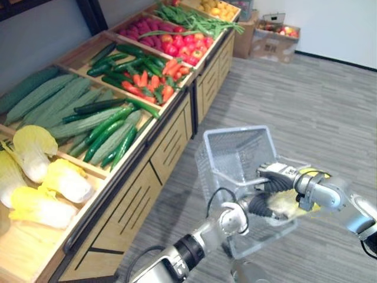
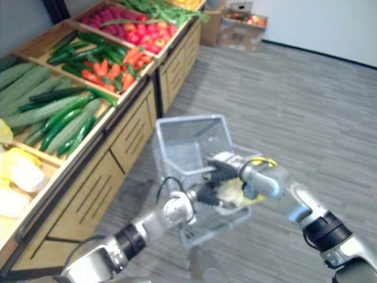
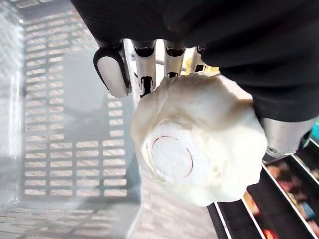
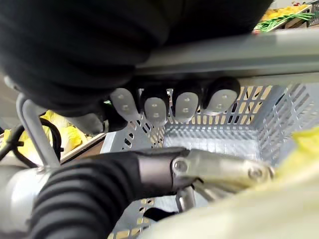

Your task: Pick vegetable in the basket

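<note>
Low in the frame, the left robot hand (image 3: pixel 112 69) clasps a pale cabbage (image 3: pixel 199 139) at the near rim of the grey mesh basket (image 1: pixel 232 154). The right robot hand (image 4: pixel 154 107) grips the basket's handle (image 4: pixel 224 55). We judge placing is underway, and the next move calls for lowering and release. A wooden produce stand (image 1: pixel 141 183) fills the upper left. We find no legible writing.

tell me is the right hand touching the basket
Touching. The right wrist view shows the right hand with fingers curled round the top rim of the basket, no gap. The left hand grips the cabbage.
</note>
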